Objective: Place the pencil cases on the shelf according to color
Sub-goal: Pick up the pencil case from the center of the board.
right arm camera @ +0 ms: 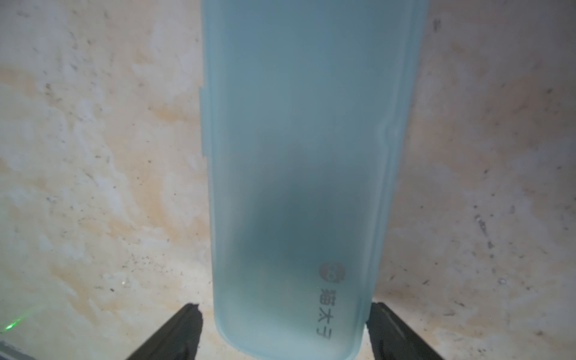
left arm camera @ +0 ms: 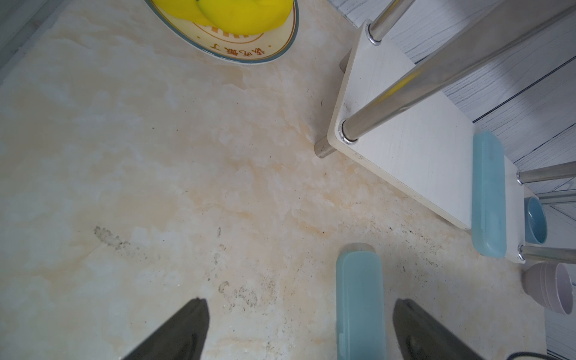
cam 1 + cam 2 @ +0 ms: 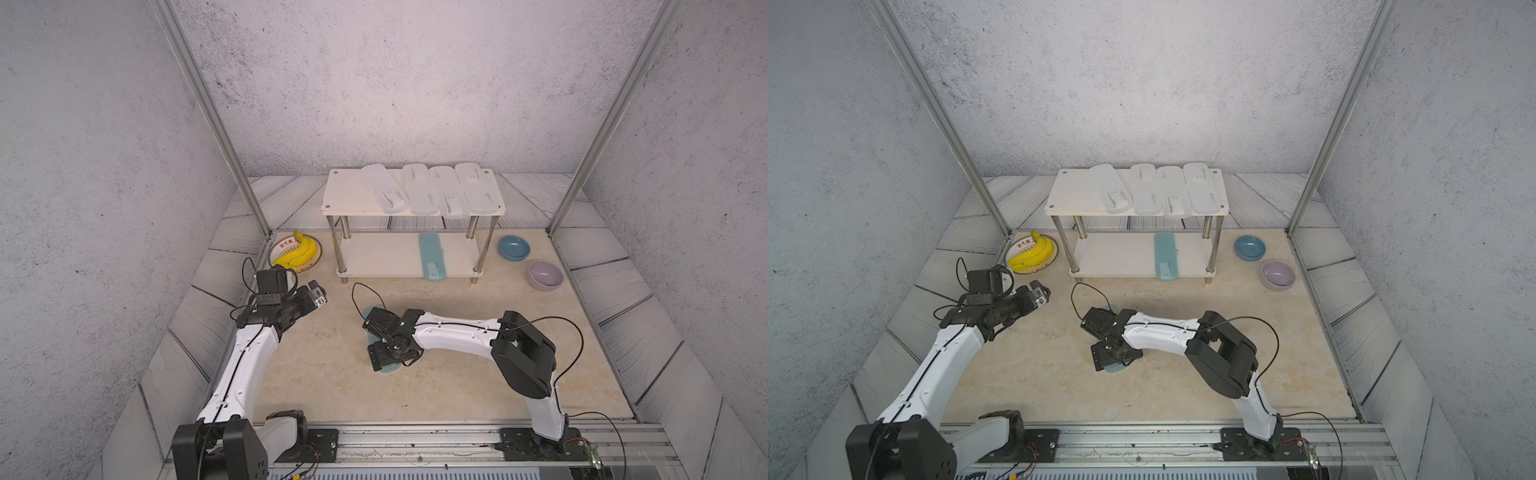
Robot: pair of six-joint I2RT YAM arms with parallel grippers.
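Observation:
The shelf (image 3: 345, 195) stands at the back of the table. Several frosted white pencil cases (image 3: 432, 189) lie side by side on its top board. One teal case (image 3: 431, 257) lies on the lower board, overhanging the front edge. Another teal case (image 1: 296, 156) lies flat on the table in the middle. My right gripper (image 1: 283, 311) is right above its near end, open, one finger on each side of it. There is a gap on one side, while the other finger is at the case's edge. My left gripper (image 2: 300, 302) hangs open over bare table, left of the shelf.
A plate with yellow bananas (image 3: 296, 253) sits left of the shelf, close behind my left gripper. A blue bowl (image 3: 514, 247) and a purple bowl (image 3: 545, 275) stand right of the shelf. Slanted metal frame posts rise at both back corners.

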